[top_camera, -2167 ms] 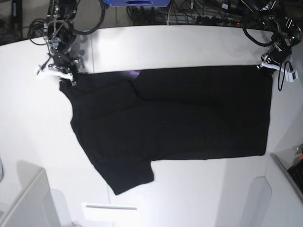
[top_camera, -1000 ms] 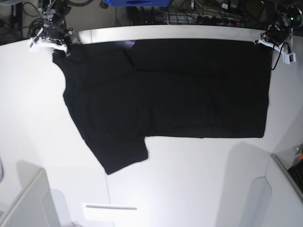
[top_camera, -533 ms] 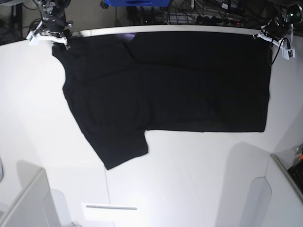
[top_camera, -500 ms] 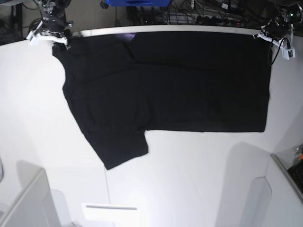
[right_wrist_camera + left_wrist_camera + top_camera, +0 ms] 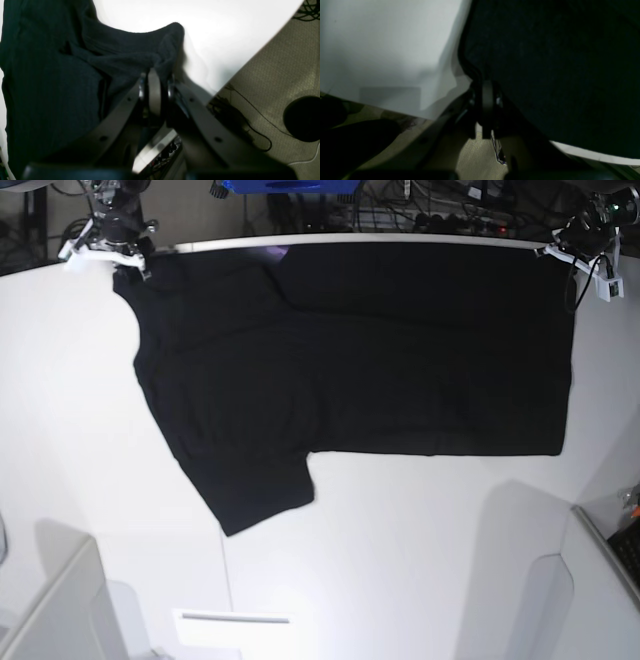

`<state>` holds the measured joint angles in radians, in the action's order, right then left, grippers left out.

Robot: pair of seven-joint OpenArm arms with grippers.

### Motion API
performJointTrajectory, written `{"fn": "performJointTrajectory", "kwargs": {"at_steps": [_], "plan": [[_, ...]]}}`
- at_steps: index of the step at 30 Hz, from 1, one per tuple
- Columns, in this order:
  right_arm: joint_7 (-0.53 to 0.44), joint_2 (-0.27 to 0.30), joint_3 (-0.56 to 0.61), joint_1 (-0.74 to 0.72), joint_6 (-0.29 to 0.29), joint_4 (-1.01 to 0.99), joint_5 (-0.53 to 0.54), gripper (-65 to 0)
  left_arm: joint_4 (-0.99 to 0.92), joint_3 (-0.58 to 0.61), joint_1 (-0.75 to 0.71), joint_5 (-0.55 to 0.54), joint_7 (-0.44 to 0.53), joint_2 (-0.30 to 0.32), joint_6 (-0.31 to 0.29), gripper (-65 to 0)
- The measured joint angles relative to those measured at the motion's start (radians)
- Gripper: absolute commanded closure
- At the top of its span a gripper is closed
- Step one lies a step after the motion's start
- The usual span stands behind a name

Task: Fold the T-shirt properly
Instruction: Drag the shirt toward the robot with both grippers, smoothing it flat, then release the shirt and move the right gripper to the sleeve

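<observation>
Between our two pincers the black T-shirt [image 5: 360,370] lies spread on the white table [image 5: 400,560]; left pincer [image 5: 485,85] and right pincer [image 5: 155,75] each clamp a far corner.

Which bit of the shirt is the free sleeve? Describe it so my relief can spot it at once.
Start at the white table and find the black T-shirt spread along its far edge, pinched at both far corners by the right hand and left hand. The free sleeve is the only flap jutting toward the near side, below the right hand's end.
</observation>
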<state>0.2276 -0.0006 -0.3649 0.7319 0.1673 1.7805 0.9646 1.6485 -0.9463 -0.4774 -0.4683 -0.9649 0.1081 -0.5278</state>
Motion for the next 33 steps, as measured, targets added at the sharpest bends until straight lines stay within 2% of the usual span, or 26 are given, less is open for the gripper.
{"fn": "performJointTrajectory", "kwargs": {"at_steps": [5, 6, 7, 9, 10, 12, 18, 21, 23, 26, 30, 33], "plan": [[0.0, -0.001, 0.0, 0.0, 0.0, 0.001, 0.0, 0.0, 0.001, 0.0, 0.0, 0.0, -0.001, 0.0, 0.0, 0.0], [0.0, -0.001, 0.0, 0.003, 0.0, 0.001, 0.0, -3.8, 0.004, 0.0, -0.002, 0.0, -0.001, 0.0, 0.0, 0.0], [0.0, -0.002, 0.0, 0.01, 0.0, 0.004, 0.0, -11.3, 0.011, 0.0, -0.005, 0.002, -0.008, 0.0, 0.0, 0.0], [-0.006, -0.002, 0.0, 0.02, 0.0, 0.007, -0.004, -21.6, 0.032, -0.005, -0.008, 0.02, -0.026, -0.002, 0.003, 0.0], [-0.009, -0.002, 0.0, 0.023, 0.0, 0.01, -0.004, -25.1, 0.039, -0.023, -0.008, 0.02, -0.027, -0.007, 0.003, 0.0], [-0.01, -0.003, -0.001, 0.023, 0.001, 0.022, -0.003, -25.4, 0.058, -0.068, -0.008, 0.022, -0.028, -0.022, 0.003, 0.0], [-0.014, -0.002, -0.002, 0.023, 0.001, 0.033, -0.003, -24.9, 0.1, -0.115, -0.008, 0.03, -0.027, -0.019, 0.004, -35.7], [-0.014, -0.003, -0.007, 0.022, 0.001, 0.033, -0.003, -24.9, 0.099, -0.113, -0.008, 0.027, -0.028, -0.022, 0.004, -46.4], [-0.017, -0.006, -0.039, 0.023, 0.003, 0.046, -0.003, -24.9, 0.099, -0.113, -0.007, 0.027, -0.027, -0.021, 0.004, -50.4], [-0.037, -0.003, -0.079, 0.017, 0.007, 0.079, -0.003, -24.9, 0.099, -0.121, 0.01, 0.026, -0.028, -0.022, 0.004, -51.2], [-0.034, 0.002, -0.111, -0.055, 0.008, 0.085, -0.007, -25.2, 0.153, -0.227, 0.038, 0.029, -0.039, -0.023, 0.005, -51.2], [-0.026, 0.064, -0.067, -0.107, 0.007, 0.085, -0.007, -25.2, 0.207, -0.287, 0.055, 0.034, -0.036, -0.016, 0.004, -51.2]]}}
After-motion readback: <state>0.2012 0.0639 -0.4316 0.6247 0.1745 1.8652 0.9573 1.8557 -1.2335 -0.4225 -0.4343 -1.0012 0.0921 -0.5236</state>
